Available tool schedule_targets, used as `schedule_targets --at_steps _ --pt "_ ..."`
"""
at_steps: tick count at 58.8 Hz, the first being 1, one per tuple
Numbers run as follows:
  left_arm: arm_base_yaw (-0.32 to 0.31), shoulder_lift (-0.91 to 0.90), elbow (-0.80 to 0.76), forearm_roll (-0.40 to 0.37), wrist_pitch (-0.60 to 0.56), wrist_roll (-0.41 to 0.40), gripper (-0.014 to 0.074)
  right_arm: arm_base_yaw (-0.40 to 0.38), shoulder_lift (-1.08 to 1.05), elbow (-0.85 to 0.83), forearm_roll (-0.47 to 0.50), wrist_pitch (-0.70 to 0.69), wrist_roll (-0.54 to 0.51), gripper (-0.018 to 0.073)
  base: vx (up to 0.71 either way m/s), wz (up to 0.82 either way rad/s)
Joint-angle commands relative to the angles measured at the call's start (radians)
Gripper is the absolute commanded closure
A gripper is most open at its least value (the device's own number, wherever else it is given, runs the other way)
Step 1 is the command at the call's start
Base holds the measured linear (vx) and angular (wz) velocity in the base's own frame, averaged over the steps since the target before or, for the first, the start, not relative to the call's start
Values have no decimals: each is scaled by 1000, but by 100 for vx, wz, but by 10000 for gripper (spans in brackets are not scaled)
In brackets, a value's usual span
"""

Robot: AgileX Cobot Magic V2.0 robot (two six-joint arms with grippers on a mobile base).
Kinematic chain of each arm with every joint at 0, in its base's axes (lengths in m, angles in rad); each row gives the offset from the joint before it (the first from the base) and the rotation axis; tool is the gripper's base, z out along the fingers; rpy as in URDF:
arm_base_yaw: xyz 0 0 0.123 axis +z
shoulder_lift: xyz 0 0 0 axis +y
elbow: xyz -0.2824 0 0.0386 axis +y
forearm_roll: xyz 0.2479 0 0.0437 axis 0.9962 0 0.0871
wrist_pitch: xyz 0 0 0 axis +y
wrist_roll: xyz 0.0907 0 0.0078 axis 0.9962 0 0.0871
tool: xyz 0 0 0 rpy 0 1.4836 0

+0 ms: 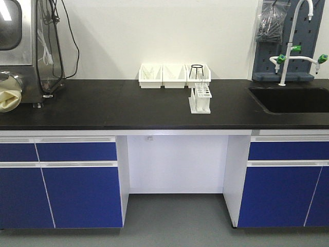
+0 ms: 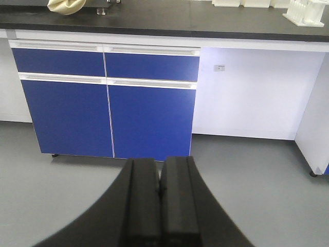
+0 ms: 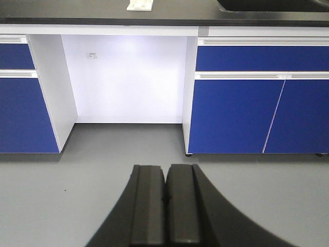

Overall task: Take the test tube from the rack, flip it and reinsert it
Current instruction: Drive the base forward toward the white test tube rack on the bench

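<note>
You had the left gripper (image 2: pixel 160 165) and right gripper (image 3: pixel 166 170) pressed closed on nothing; the rack (image 1: pixel 200 99) stood well ahead and above both, seemingly upright on the counter (image 1: pixel 103 105).

Matte black left gripper (image 2: pixel 160 163), identical right gripper (image 3: pixel 166 169), 2 blocky fingers (image 2: pixel 143 195) each
</note>
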Motion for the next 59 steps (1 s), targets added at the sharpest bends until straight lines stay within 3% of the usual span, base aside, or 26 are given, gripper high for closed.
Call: schedule_targets --at_steps 1,59 --pt "-7 -11 0 -4 -88 0 603 -7 -7 2 -12 -77 -5 571 0 0" --pt "-7 -11 0 -4 -88 0 603 -7 -7 2 -12 -77 -5 571 1 0"
